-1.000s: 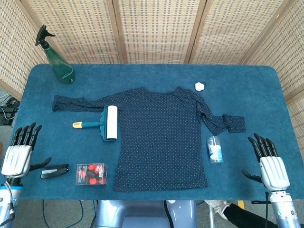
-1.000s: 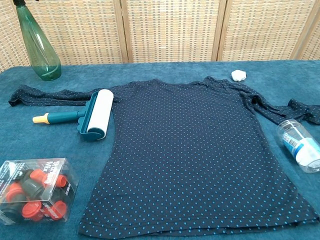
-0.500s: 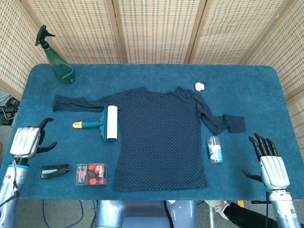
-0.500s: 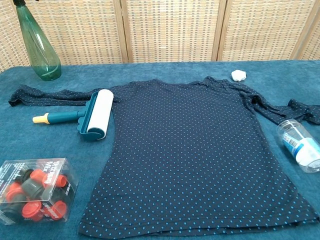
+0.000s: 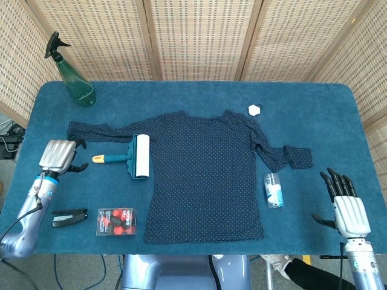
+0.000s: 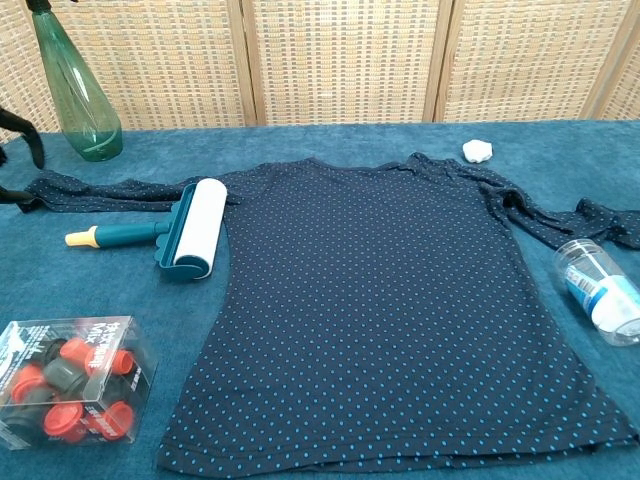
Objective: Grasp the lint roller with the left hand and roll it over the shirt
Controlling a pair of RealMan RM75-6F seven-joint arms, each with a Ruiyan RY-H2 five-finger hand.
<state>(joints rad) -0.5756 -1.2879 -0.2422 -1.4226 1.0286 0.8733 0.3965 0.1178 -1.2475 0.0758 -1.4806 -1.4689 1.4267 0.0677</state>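
The lint roller lies on the table with its white roll over the shirt's left edge and its teal handle with a yellow tip pointing left. The dark dotted shirt is spread flat in the middle. My left hand hovers just left of the handle's yellow tip, fingers apart, holding nothing; only its dark fingertips show at the chest view's left edge. My right hand hovers open at the table's front right corner.
A green spray bottle stands at the back left. A black stapler and a clear box of red and black caps lie front left. A plastic bottle lies right of the shirt, a small white object behind it.
My left hand has moved from the front left table edge forward and right, close to the roller's handle tip. The right hand has barely shifted. The objects have not moved.
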